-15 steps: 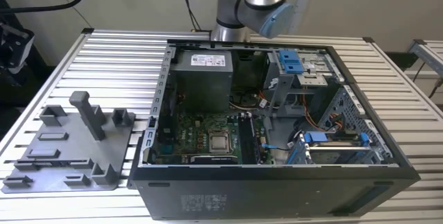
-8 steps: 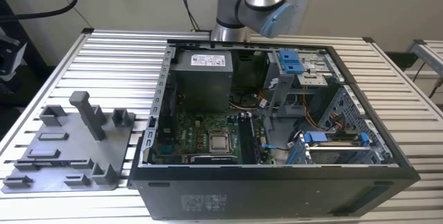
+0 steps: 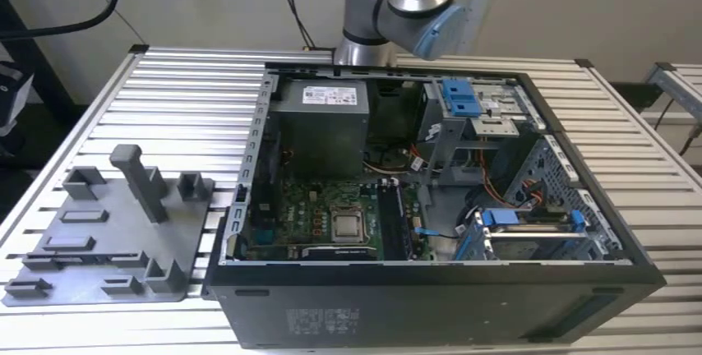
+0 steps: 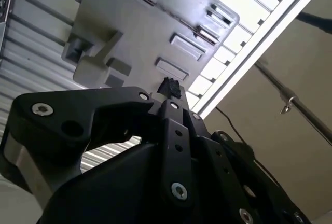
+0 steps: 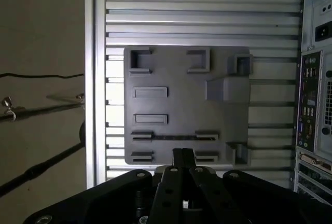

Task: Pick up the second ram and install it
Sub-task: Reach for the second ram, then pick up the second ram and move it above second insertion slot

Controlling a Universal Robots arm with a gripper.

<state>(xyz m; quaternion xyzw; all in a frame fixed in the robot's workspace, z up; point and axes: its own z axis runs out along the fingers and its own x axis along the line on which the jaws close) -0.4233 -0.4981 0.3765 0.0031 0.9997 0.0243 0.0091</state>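
The second ram point(image 5: 174, 137) is a thin dark strip lying on edge between two small grey slot blocks on the grey holder plate point(image 5: 181, 105). My gripper point(image 5: 183, 154) hangs well above that plate, near the edge where the ram rests, with its black fingers pressed together and nothing between them. In the second wrist view the same fingertips point(image 4: 168, 86) point toward the plate point(image 4: 135, 32), and the ram point(image 4: 179, 17) appears as a faint dark line. The exterior view has the holder plate point(image 3: 110, 244) at its left, beside the open computer case point(image 3: 439, 306).
Inside the case lies the green motherboard point(image 3: 318, 223) with long black slots point(image 3: 397, 228) beside the processor. A tall grey post point(image 3: 140, 182) and other blocks rise from the holder plate. The case's rear panel point(image 5: 316, 105) stands close to the plate. The slatted table's edge point(image 5: 96, 79) is nearby.
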